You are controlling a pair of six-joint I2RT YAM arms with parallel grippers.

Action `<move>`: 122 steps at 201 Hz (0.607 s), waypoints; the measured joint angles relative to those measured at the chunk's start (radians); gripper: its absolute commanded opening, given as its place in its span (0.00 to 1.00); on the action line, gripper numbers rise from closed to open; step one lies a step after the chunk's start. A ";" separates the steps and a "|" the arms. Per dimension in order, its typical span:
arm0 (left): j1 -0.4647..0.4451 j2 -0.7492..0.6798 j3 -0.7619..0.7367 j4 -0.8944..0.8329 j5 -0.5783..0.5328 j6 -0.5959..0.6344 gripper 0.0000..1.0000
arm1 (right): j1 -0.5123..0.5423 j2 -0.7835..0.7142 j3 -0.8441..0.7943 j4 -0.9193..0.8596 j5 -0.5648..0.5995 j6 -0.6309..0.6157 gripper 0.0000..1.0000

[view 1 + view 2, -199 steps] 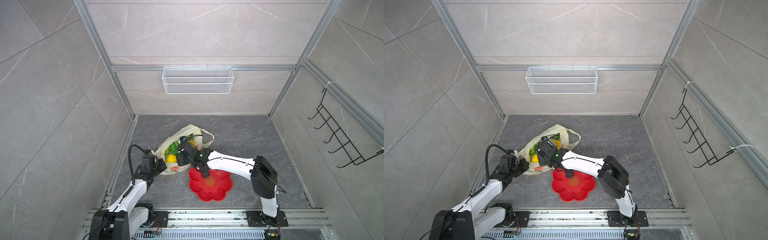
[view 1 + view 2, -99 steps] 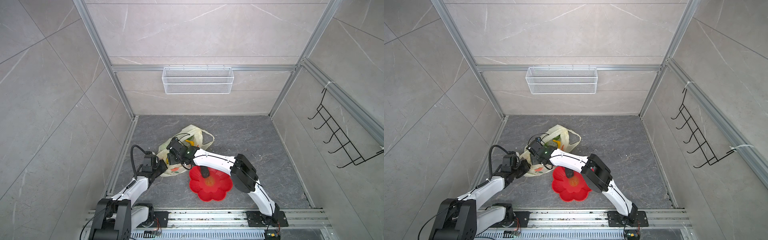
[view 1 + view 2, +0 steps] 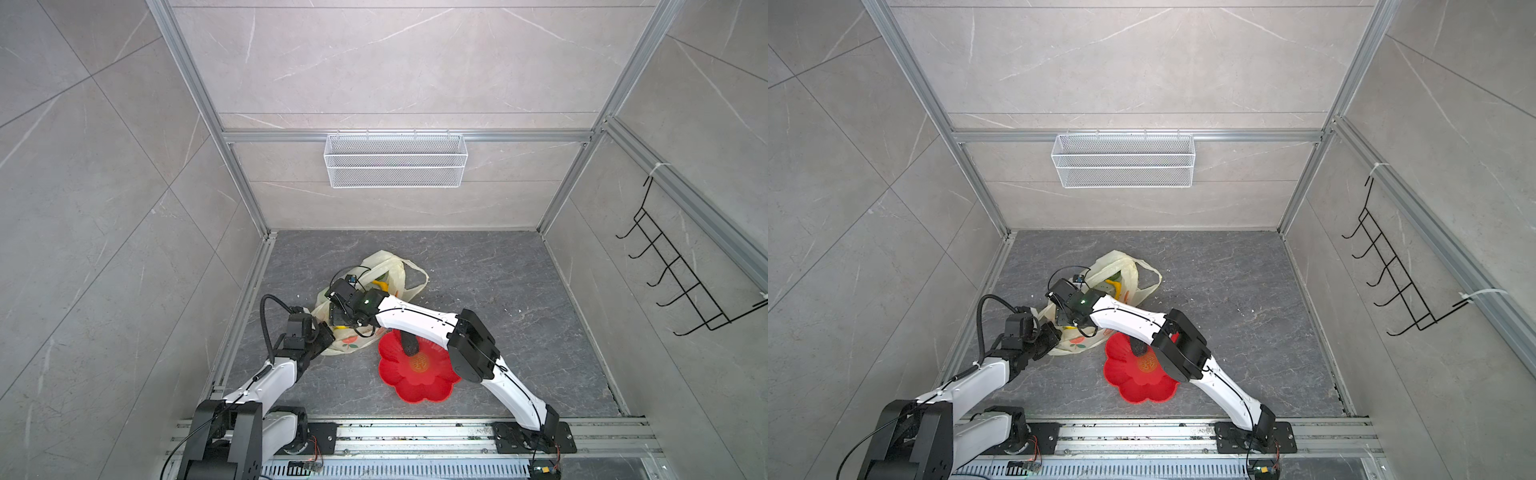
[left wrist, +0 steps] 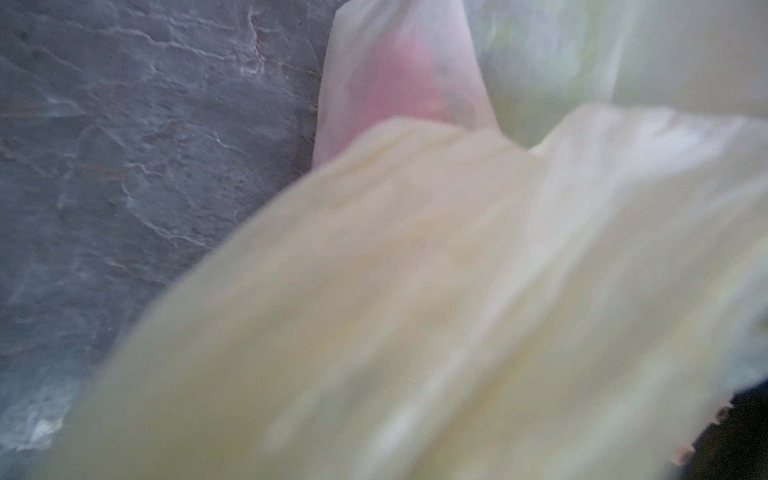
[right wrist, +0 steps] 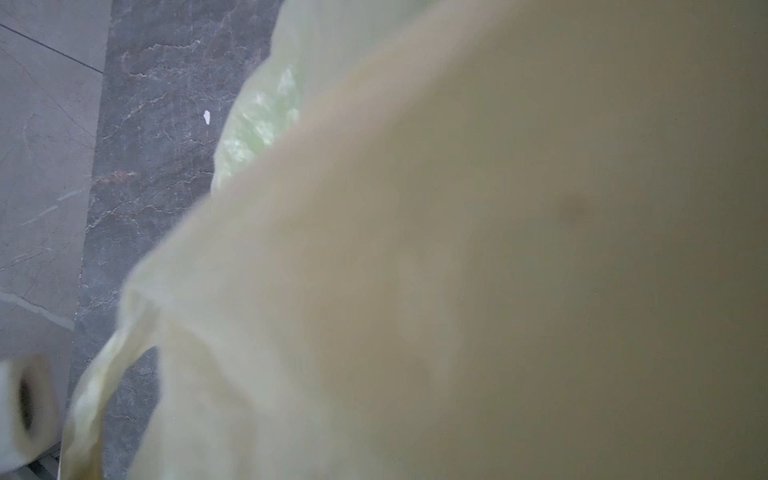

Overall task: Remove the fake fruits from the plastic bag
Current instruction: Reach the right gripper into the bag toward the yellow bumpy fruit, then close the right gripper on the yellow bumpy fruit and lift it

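The pale-yellow plastic bag (image 3: pixel 376 266) (image 3: pixel 1133 270) lies crumpled on the dark floor, mouth facing up. A yellow banana (image 3: pixel 380 286) and a green fruit (image 3: pixel 381 276) show inside it. My left gripper (image 3: pixel 322 337) (image 3: pixel 1050 338) is shut on the bag's near-left edge, and bag film (image 4: pixel 457 311) fills its wrist view. My right gripper (image 3: pixel 338 318) (image 3: pixel 1064 318) dips into the bag's left part with its jaws hidden. Film (image 5: pixel 415 291) covers that wrist view, with green (image 5: pixel 257 124) showing through. A dark fruit (image 3: pixel 409 345) (image 3: pixel 1139 347) lies on the red flower-shaped plate (image 3: pixel 419 382).
The plate (image 3: pixel 1142 382) sits just right of the bag, partly under my right forearm. A white wire basket (image 3: pixel 395 166) hangs on the back wall and a black hook rack (image 3: pixel 673 282) on the right wall. The arms' metal rail (image 3: pixel 415 432) runs along the front.
My right arm has swung left, carrying its gripper from the bag's middle down into its left part. The left gripper has stayed on the bag's edge.
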 measured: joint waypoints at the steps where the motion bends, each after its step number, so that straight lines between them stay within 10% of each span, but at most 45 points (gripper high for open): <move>1: 0.000 0.000 0.000 0.000 0.000 0.000 0.00 | 0.000 0.003 0.003 -0.002 0.000 0.002 0.73; 122: 0.000 -0.013 0.000 -0.006 0.000 -0.001 0.00 | -0.017 0.064 0.054 -0.031 -0.014 0.047 0.59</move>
